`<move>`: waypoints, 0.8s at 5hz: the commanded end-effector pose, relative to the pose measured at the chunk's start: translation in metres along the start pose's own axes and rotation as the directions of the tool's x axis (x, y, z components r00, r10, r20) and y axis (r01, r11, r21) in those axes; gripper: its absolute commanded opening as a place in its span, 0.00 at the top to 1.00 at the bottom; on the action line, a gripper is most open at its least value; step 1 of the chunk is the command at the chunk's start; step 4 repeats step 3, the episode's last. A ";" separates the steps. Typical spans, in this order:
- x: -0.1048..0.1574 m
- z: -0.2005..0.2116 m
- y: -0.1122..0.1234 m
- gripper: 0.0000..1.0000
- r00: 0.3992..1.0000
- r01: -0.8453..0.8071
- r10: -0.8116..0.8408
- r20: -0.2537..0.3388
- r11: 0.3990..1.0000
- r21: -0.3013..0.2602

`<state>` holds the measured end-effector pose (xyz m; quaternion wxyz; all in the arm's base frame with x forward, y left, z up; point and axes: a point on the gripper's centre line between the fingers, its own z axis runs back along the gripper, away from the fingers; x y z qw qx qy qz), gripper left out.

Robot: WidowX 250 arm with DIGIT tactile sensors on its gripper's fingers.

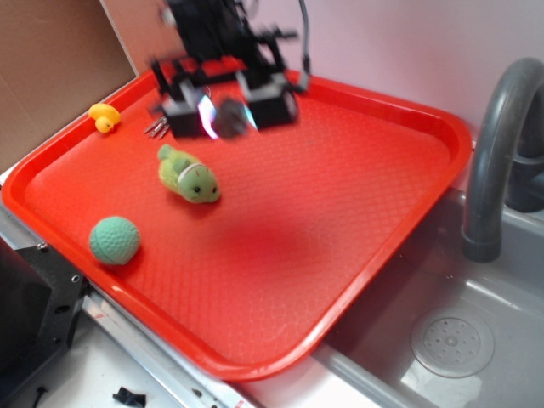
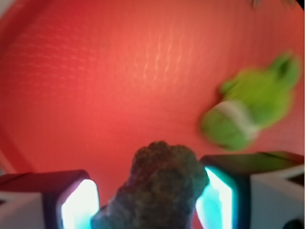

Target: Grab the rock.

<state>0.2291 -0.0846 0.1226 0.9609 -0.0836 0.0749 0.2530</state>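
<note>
Rock (image 2: 159,188): clamped between gripper (image 1: 228,115) pads, raised clear of red tray (image 1: 357,246), so grab looks made. Dark brown-grey, rough, angular, lumpy. Beyond, on tray: green plush toy (image 2: 250,112) near; teal ball (image 1: 114,240) at front edge; yellow duck (image 1: 104,116) at far rim.

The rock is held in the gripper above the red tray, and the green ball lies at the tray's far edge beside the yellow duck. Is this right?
Not fully. The exterior view shows the green ball at the red tray's near edge, far from the yellow duck. The rock is indeed held in the gripper.
</note>
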 end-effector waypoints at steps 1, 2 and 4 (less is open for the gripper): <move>-0.029 0.066 0.006 1.00 0.891 0.433 -0.433 0.138 0.901 0.029; -0.042 0.083 0.016 1.00 0.867 0.454 -0.444 0.226 0.891 0.011; -0.036 0.076 0.016 1.00 0.873 0.444 -0.438 0.213 0.896 0.023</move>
